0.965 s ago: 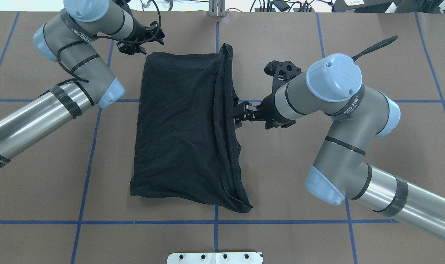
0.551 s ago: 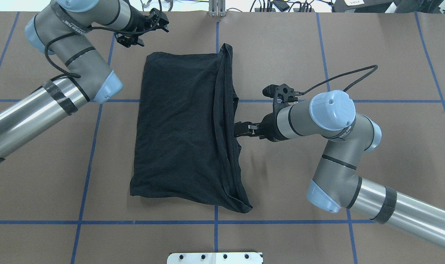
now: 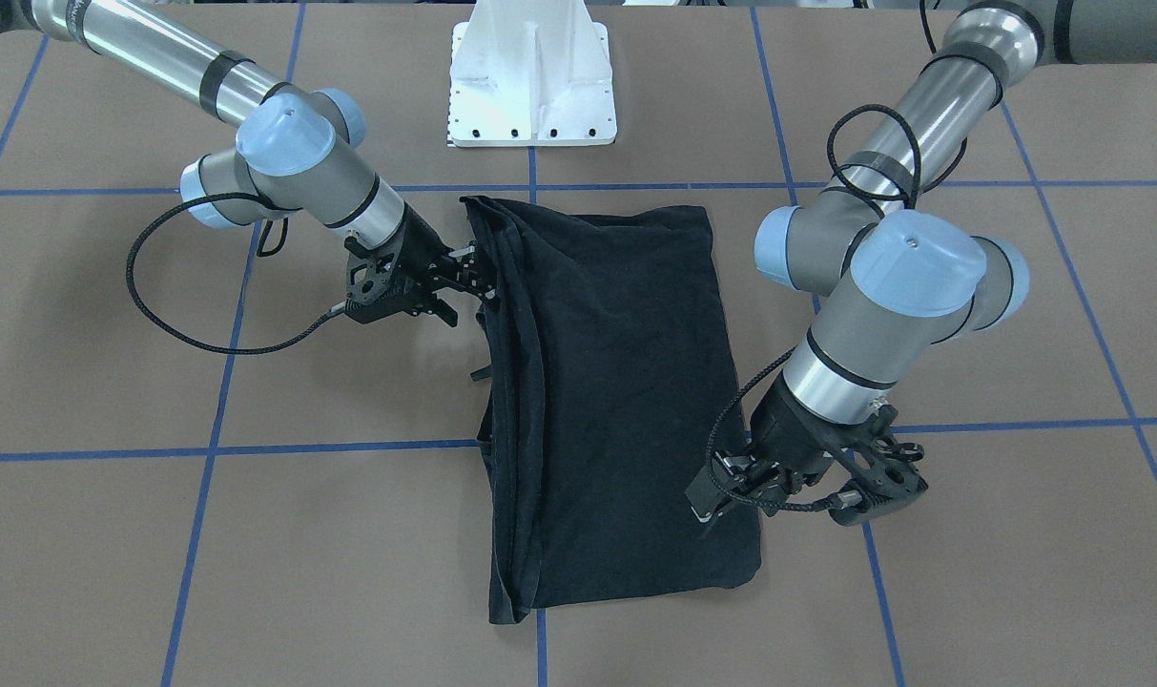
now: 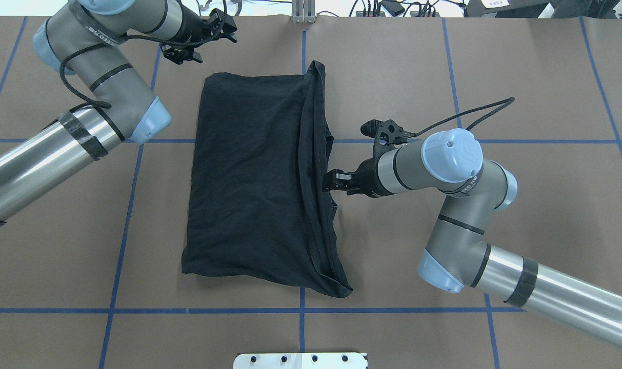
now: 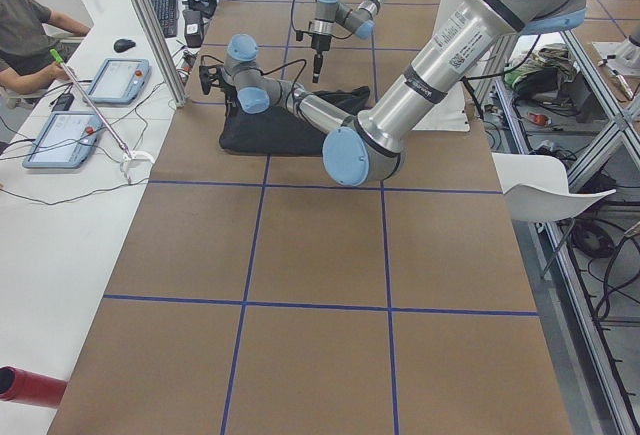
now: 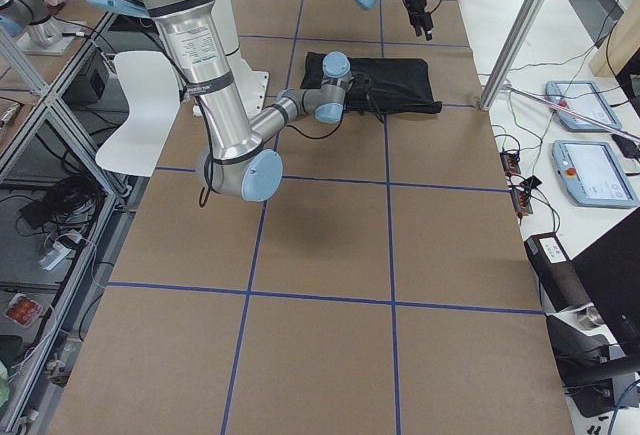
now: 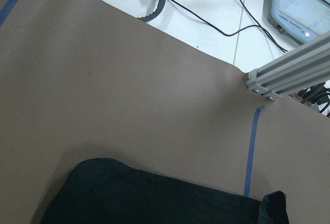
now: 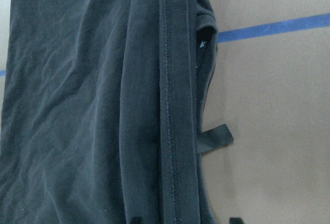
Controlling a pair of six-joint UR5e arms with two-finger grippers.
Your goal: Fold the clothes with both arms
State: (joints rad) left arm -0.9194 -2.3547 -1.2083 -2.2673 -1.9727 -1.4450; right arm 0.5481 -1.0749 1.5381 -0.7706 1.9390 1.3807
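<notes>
**Two Robot Arms Close In on a Half-Folded Shirt**

A black T-shirt (image 4: 249, 174), doubled lengthwise into a long panel, lies flat on the brown table (image 4: 418, 61). It sits straight out from the robot's white pedestal base (image 3: 532, 86), and its nearest short end is close to the base but apart from it.

The grip about to be taken looks like the delicate part. The stitched hems (image 8: 167, 105) stack in several layers along the long edge on the base's right-arm side. A clean fold would likely need every layer caught in one pinch, low against the table, not just the top one.

The right gripper (image 4: 333, 182) sits at that edge, about midway out from the base. Its fingertips (image 8: 234, 220) are spread wide, one over cloth and one over bare table, pinching nothing. The left gripper (image 3: 726, 491) hangs near the shirt corner farthest from the base, on the opposite side. Its fingers are spread wide. Lifting both holds together and level would probably keep the panel from twisting or its layers from sliding.

Only plain black fabric shows, with no print in view. Soft creases cross the panel, and the hem-side corner nearest the base flares outward. A small black tab (image 8: 215, 137) pokes from under the hems onto the table. Blue tape lines (image 4: 136, 310) grid the surface around the shirt.
</notes>
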